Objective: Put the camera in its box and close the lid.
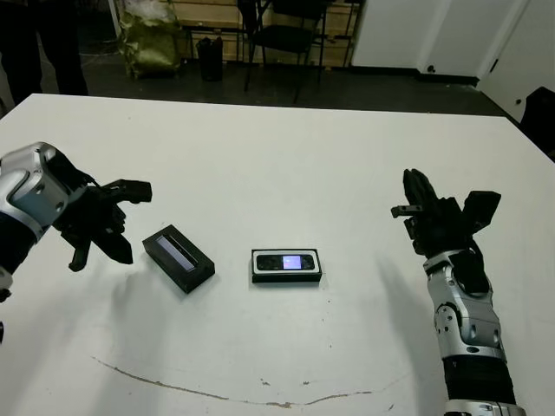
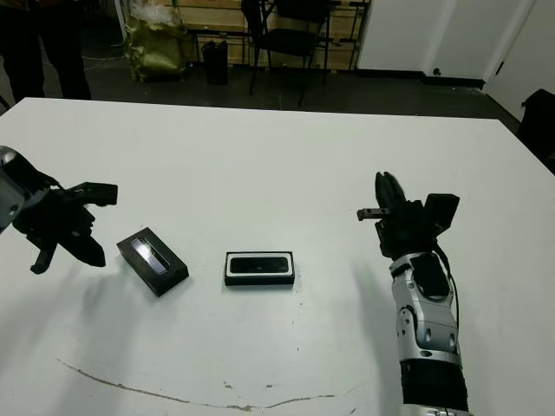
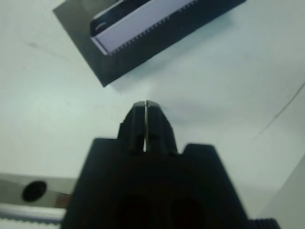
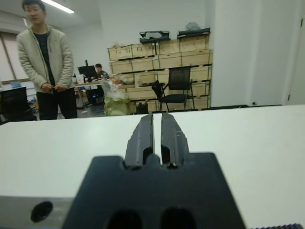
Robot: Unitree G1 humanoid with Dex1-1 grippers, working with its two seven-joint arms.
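Note:
The camera [image 1: 286,262], a slim black device with a small bluish-white screen, lies inside the box [image 1: 257,278], whose white lining shows around it, at the table's middle. The lid [image 1: 178,258], black with a long pale strip, lies flat on the table to the left of the box, turned at an angle. My left gripper [image 1: 123,255] hovers just left of the lid, shut and empty; the left wrist view shows the lid [image 3: 157,28] close ahead of its fingertips. My right gripper [image 1: 413,180] is raised well right of the box, pointing away over the table, shut and empty.
A thin dark line [image 1: 217,394] runs across the white table [image 1: 277,156] near its front edge. Beyond the far edge stand a black chair [image 1: 290,35] and a bag [image 1: 152,39]. A person [image 4: 45,67] stands past the table in the right wrist view.

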